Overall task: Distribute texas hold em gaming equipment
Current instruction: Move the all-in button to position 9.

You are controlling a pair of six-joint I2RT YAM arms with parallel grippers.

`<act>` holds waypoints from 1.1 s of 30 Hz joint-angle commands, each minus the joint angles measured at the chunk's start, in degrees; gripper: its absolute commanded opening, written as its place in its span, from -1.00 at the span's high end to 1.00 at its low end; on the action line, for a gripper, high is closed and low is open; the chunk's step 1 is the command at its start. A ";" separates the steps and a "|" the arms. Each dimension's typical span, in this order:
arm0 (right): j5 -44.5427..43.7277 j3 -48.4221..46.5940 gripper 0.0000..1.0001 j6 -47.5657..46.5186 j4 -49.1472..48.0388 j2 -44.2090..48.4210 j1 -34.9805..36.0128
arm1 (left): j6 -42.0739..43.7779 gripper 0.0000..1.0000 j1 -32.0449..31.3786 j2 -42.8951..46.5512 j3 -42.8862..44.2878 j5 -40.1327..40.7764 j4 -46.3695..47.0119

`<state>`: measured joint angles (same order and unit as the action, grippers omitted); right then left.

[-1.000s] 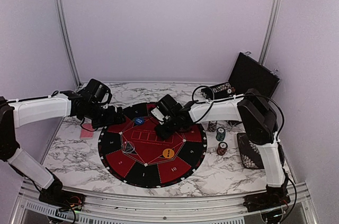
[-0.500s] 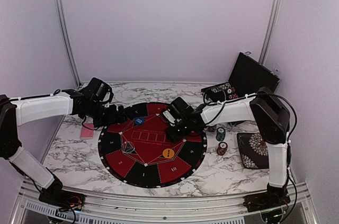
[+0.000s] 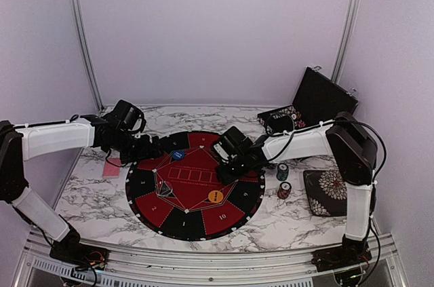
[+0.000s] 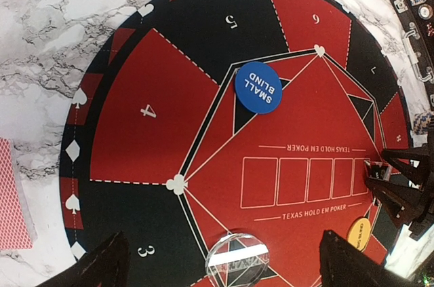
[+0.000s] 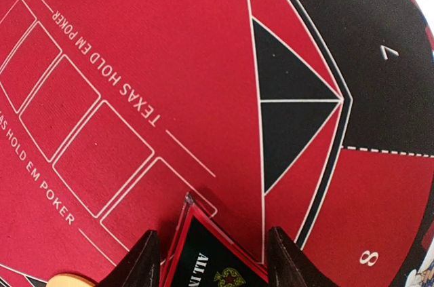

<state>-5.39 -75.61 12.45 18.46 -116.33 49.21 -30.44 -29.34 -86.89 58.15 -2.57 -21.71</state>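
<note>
A round red-and-black poker mat (image 3: 195, 185) lies mid-table. On it are a blue "SMALL BLIND" disc (image 3: 178, 155) (image 4: 258, 87), an orange disc (image 3: 215, 197) (image 4: 359, 233) and a clear round disc (image 4: 236, 260). My right gripper (image 3: 227, 165) (image 5: 211, 246) is shut on a red-and-black triangular "ALL IN" plaque (image 5: 217, 263) and holds it low over the mat's card boxes, right of centre. My left gripper (image 3: 152, 146) (image 4: 224, 266) is open wide and empty above the mat's left part. A pink-red-backed card deck (image 3: 111, 168) (image 4: 13, 195) lies left of the mat. Two chip stacks (image 3: 282, 171) (image 3: 284, 190) stand right of it.
An open black hinged case (image 3: 319, 100) with more chips stands at the back right. A dark flower-patterned tray (image 3: 329, 192) lies at the right edge. The table (image 3: 95, 195) is white marble, with walls close on three sides.
My right gripper has moved slightly to the right across the mat with the plaque in it, and its arm has drawn in. My left gripper has shifted slightly right.
</note>
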 commanded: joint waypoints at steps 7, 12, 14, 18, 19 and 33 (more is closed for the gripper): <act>0.74 1.33 -0.02 2.15 4.30 1.16 0.02 | 0.55 -0.98 0.16 -0.88 1.70 -0.99 1.38; 0.75 1.41 -0.02 2.57 4.61 1.54 0.34 | 0.47 -0.98 0.16 -1.04 1.70 -0.99 1.75; 0.73 1.42 -0.02 2.66 4.66 1.70 0.64 | 0.38 -0.98 0.12 -1.08 1.75 -1.03 1.84; 0.81 1.45 -0.02 2.76 4.57 1.49 0.88 | 0.30 -0.98 0.16 -0.96 1.64 -0.99 1.97; 0.94 1.14 -0.02 2.72 4.57 1.35 0.95 | 0.29 -0.98 0.16 -0.88 1.55 -0.95 2.07; -1.02 -7.68 -0.06 2.26 7.01 -0.15 0.89 | 0.77 -0.98 0.16 -0.57 2.06 -0.50 2.41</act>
<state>-5.21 -78.24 13.98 23.40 -115.83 49.98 -30.44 -29.34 -87.22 58.35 -3.01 -20.73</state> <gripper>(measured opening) 0.524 0.989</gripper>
